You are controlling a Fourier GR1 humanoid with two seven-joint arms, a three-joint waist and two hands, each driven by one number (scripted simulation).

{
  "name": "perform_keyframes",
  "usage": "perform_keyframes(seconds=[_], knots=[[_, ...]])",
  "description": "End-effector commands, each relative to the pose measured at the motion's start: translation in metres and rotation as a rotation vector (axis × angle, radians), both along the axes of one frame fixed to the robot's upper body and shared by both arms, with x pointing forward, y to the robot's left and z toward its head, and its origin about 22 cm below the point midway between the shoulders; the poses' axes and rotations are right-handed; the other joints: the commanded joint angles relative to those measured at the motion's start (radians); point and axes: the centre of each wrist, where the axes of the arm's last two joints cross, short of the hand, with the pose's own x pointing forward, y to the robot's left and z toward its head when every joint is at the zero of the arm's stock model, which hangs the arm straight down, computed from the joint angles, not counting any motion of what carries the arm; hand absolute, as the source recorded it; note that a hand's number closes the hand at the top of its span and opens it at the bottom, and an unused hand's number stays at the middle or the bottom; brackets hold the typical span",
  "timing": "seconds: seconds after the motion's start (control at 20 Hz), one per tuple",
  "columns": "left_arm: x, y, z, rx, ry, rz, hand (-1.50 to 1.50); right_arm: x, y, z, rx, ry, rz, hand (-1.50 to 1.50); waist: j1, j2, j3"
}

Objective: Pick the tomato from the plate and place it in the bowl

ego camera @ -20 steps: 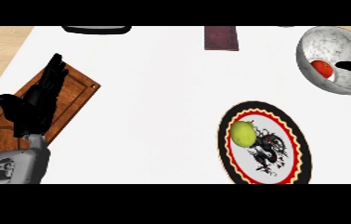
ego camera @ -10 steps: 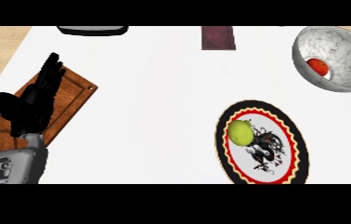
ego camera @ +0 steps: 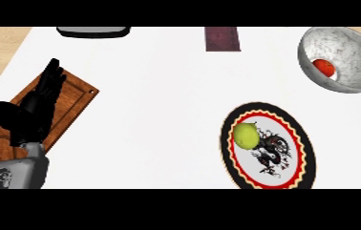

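Tomato [ego camera: 323, 67] lay inside the bowl [ego camera: 312, 45], apart from the plate [ego camera: 296, 129], which carried only a yellow-green fruit [ego camera: 245, 135]; placement appeared complete. The left hand [ego camera: 38, 102] rested with straight, empty fingers over the wooden board [ego camera: 74, 100]; the right hand was out of view.

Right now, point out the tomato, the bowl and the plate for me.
tomato [ego camera: 323, 66], head view, middle of its red top.
bowl [ego camera: 308, 47], head view, left inner wall.
plate [ego camera: 300, 150], head view, right side of its red and black rim.

The red tomato [ego camera: 323, 67] lies inside the speckled grey bowl [ego camera: 311, 44], apart from the patterned plate [ego camera: 302, 134].
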Motion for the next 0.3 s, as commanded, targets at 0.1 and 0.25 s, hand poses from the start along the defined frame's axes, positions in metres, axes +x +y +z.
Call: perform_keyframes(seconds=[0.1, 0.25], knots=[[0.002, 0.006, -0.004, 0.002, 0.003, 0.001, 0.0, -0.037, -0.021, 0.003, 0.047, -0.084, 0.07, -1.5, -0.003, -0.001, -0.001], [-0.003, 0.003, 0.001, -0.012, -0.017, -0.014, 0.0, -0.042, -0.021, -0.006, 0.052, -0.123, 0.081, -1.5, 0.005, -0.003, 0.0]])
